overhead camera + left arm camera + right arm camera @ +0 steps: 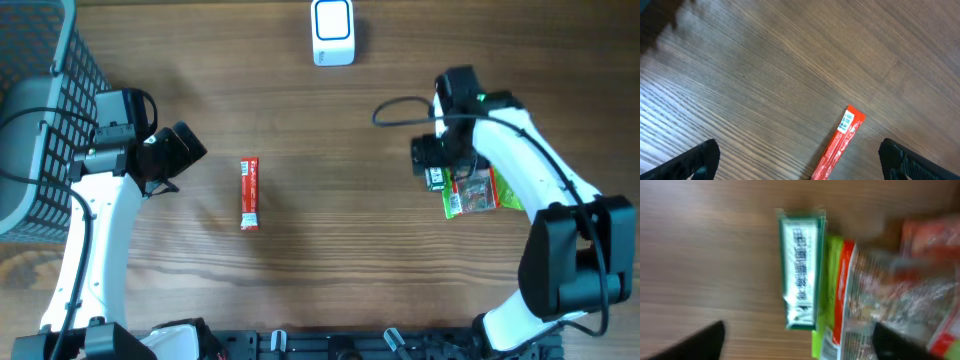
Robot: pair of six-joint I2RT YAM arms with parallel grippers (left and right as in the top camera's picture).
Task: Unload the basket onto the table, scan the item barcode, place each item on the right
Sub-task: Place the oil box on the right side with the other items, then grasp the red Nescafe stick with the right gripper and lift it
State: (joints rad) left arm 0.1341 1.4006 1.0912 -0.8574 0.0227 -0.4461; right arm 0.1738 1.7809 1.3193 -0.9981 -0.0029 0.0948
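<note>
- Grey mesh basket [40,90], far left: probably the drop bin for scanned items.
- Left fingers [692,162] are spread wide and empty, hovering low over the wooden surface [330,130] with the next item framed between them.
- Long red foil stick packet [249,194] lies flat and unheld, its barcode label facing up.
- White box scanner [332,32] sits at the far edge, well apart.
- Right fingers [695,342] are apart above a green-and-white flat packet [800,270], which lies free against the pile of snack bags [480,192].

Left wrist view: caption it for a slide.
Open left tool hovers over a red stick packet, its white label facing up, on the wooden table.
</note>
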